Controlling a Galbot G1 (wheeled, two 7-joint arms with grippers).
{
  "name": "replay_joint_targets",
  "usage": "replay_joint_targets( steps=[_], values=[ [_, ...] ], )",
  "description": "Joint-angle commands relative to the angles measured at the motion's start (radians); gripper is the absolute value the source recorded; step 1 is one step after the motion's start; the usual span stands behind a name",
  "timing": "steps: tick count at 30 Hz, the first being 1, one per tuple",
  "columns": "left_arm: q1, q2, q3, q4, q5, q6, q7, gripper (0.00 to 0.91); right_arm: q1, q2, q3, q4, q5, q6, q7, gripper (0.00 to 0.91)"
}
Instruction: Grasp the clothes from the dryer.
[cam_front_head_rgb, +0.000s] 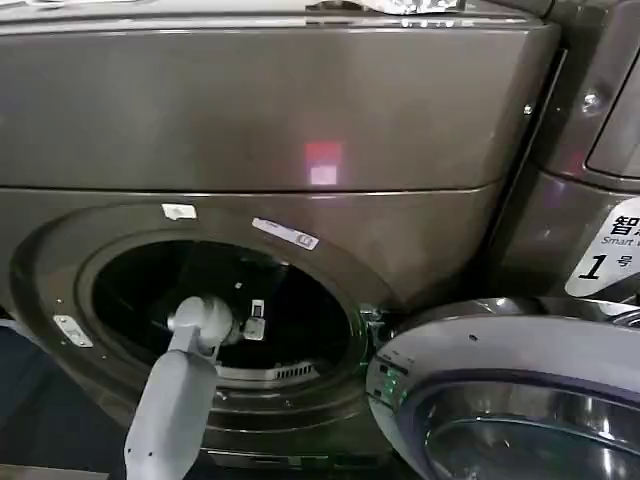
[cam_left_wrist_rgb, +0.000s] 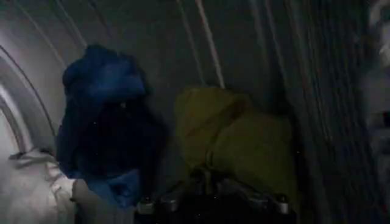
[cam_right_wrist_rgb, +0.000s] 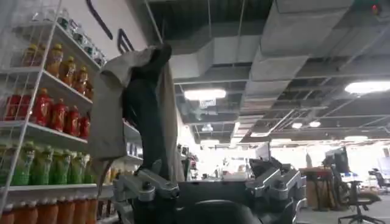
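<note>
Door: the dryer's grey-rimmed glass door (cam_front_head_rgb: 520, 400) stands swung open at the machine's lower right corner, nearest the camera, leaving the porthole free.
Dryer: the dryer (cam_front_head_rgb: 300, 110) has its ring with white stickers (cam_front_head_rgb: 285, 233) around a dark, open mouth.
Left arm: it reaches from the lower edge of the porthole into the drum.
Left gripper: the left gripper (cam_left_wrist_rgb: 207, 190) sits low in the drum, right against the lower edge of the yellow-green piece (cam_left_wrist_rgb: 244, 140). Whether it is clenched on that fabric or released, I cannot tell.
Clothes: all three pieces lie on the drum wall. The yellow-green one is closest to the gripper, with the dark blue piece (cam_left_wrist_rgb: 103, 115) just beside it. The whitish-grey piece (cam_left_wrist_rgb: 30, 189) touches the blue one's far side.
Right gripper: the right gripper (cam_right_wrist_rgb: 207, 198) is raised in the open room, away from the dryer, facing shelves of bottles (cam_right_wrist_rgb: 42, 109). A grey-beige cloth (cam_right_wrist_rgb: 109, 115) hangs over a dark upright shape close to it. Its grip cannot be told.
Done: door open, arm inside, gripper at a garment.
Left: by my judgement, securing the grasp and drawing the pieces out past the ring. None of the three has left the drum yet.
</note>
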Motion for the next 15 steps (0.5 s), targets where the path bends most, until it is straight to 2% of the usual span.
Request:
replay_joint_targets(
  steps=[1, 5, 10, 11, 15],
  values=[
    [0.006, -0.001, -0.074, -0.09, -0.259, 0.091, -0.344, 0.0, 0.001, -0.001, -0.001, -0.004, -0.002, 0.003, -0.001, 0.907],
    [-0.004, -0.014, -0.073, -0.043, -0.398, 0.159, -0.607, 0.0, 0.012, 0.001, -0.011, 0.003, -0.002, 0.002, -0.001, 0.907],
    [0.006, -0.073, -0.064, -0.063, -0.613, 0.285, -0.913, 0.0, 0.015, 0.008, -0.019, 0.014, -0.001, 0.003, -0.004, 0.907],
    [0.01, -0.082, -0.062, -0.069, -0.641, 0.315, -1.022, 0.0, 0.014, 0.009, -0.018, 0.015, -0.001, 0.006, -0.004, 0.907],
    [0.028, -0.123, -0.063, -0.116, -0.816, 0.383, -1.226, 0.0, 0.009, 0.006, -0.017, 0.018, 0.0, 0.008, 0.001, 0.907]
  ],
)
